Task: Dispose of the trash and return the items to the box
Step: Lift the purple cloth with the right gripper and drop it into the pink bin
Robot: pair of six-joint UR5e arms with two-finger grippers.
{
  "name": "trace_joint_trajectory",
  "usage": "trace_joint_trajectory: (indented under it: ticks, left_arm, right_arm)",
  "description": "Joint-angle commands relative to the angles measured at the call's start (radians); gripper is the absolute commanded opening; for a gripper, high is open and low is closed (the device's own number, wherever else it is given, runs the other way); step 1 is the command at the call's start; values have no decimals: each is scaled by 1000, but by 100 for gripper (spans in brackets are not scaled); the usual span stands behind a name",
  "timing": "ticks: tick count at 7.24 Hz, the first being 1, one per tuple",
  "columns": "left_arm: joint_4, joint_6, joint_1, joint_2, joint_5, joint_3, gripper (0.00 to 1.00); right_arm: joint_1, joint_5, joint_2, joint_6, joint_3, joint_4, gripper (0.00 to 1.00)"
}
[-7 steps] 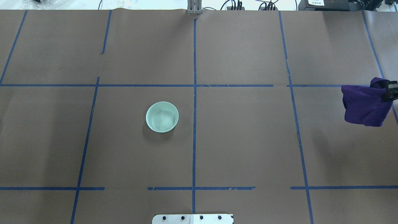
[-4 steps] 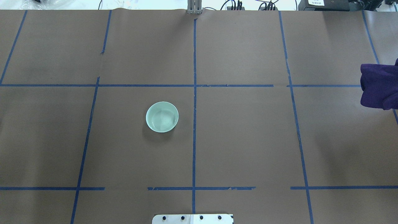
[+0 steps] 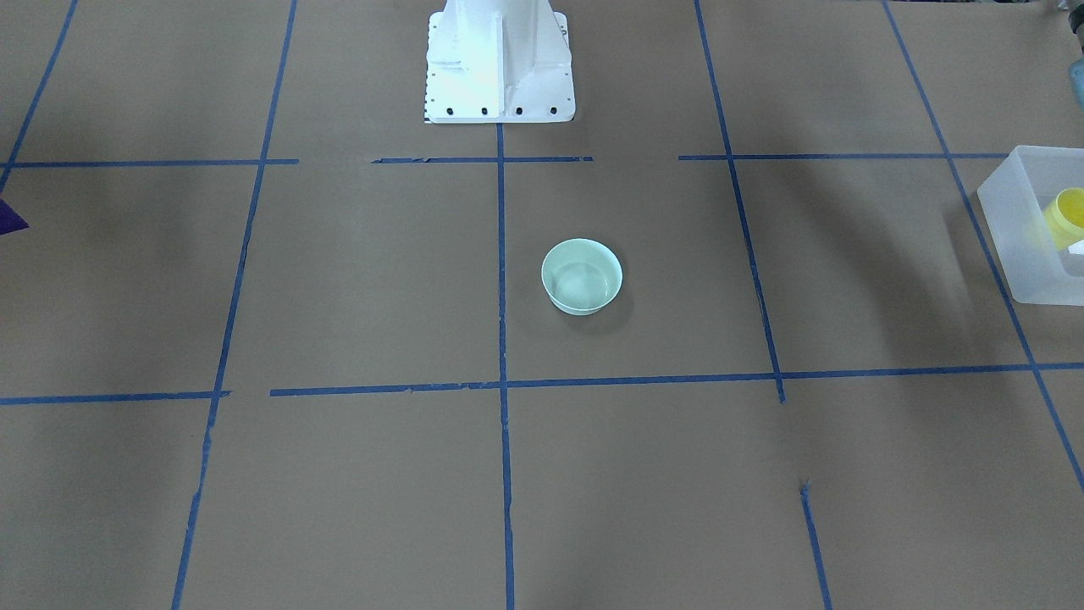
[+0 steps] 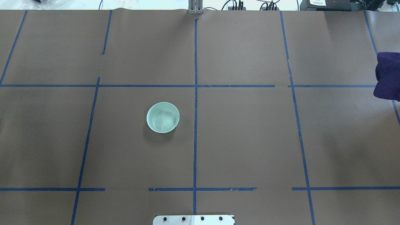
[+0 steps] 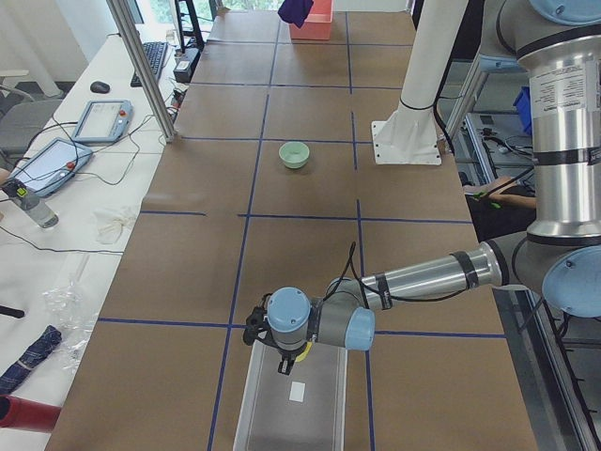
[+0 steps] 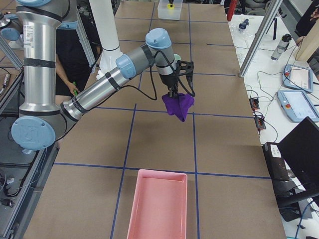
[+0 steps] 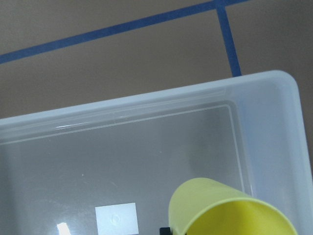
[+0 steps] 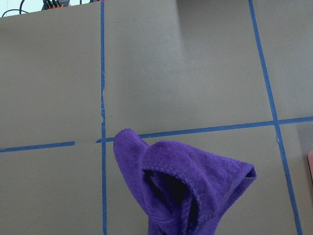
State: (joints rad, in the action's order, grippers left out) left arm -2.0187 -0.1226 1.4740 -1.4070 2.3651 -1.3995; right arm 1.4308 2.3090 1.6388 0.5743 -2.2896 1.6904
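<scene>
The mint-green bowl (image 4: 162,117) stands upright and alone near the table's middle; it also shows in the front view (image 3: 582,276). The pale yellow cup (image 7: 230,210) hangs tilted over the inside of the frosted box (image 7: 146,104), held by my left gripper (image 5: 286,362), which is shut on it. In the front view the cup (image 3: 1064,212) sits within the box (image 3: 1016,229) at the right edge. My right gripper (image 6: 174,92) is shut on a purple cloth (image 6: 178,105) and holds it above the table. The cloth (image 4: 387,76) shows at the overhead view's right edge.
A pink tray (image 6: 157,204) lies at the table's end on my right, beyond the hanging cloth. The white robot base (image 3: 498,63) stands at the table's near edge. A metal post (image 5: 146,70) rises at the far edge. Blue tape lines cross the brown table.
The purple cloth in my right gripper has moved further right and away from the robot, mostly out of the overhead view. The bowl has not moved.
</scene>
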Motion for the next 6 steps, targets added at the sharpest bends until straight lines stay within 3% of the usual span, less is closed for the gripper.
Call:
trace_joint_trajectory:
  ticks: [1,2,3,5,6]
  left_arm:
    - [-35,1,-6,-1,-1,17,46]
    - [-85,-3,-8,-1,-6,25,86]
    - [-115,3,-8,0,-6,21,100]
    - [-91,3,2,35,-9,-112,100]
    - [2,1,5,37,-9,-228,100]
  right_arm:
    - [8,3,0,-7,-1,0,0]
    - [22,4,0,-8,-4,2,0]
    - [34,4,0,-8,-13,0,0]
    - [92,61,27,-71,-19,3,0]
    - [129,61,70,-165,-18,3,0]
